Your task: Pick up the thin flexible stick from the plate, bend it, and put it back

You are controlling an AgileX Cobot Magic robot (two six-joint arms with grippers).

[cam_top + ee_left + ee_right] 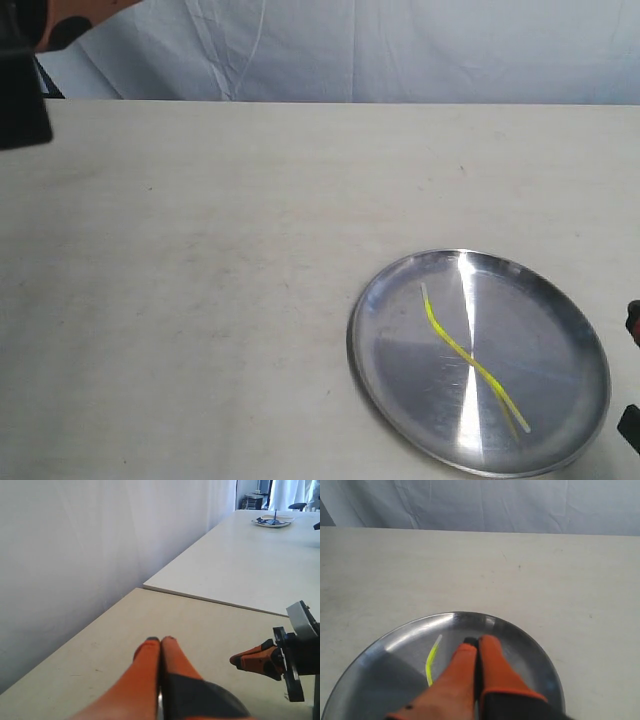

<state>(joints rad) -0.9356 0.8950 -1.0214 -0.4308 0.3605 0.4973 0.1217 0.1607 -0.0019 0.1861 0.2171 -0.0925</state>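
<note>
The round silver plate (560,400) lies at the lower right of the exterior view, a bright streak across it. On it rests the thin yellow stick (470,358), slightly wavy and running diagonally, with nothing holding it. In the right wrist view my right gripper (477,640) is shut and empty, its orange fingers pressed together over the plate (395,635), beside the stick's (431,662) pale end. Only dark bits of it show at the exterior view's right edge (633,322). My left gripper (160,640) is shut and empty above bare table, far from the plate.
The pale table (200,260) runs back to a white cloth backdrop (400,50). A black arm part (20,90) sits at the top left corner. The left wrist view shows another orange gripper tip (250,660) and a table seam (210,600).
</note>
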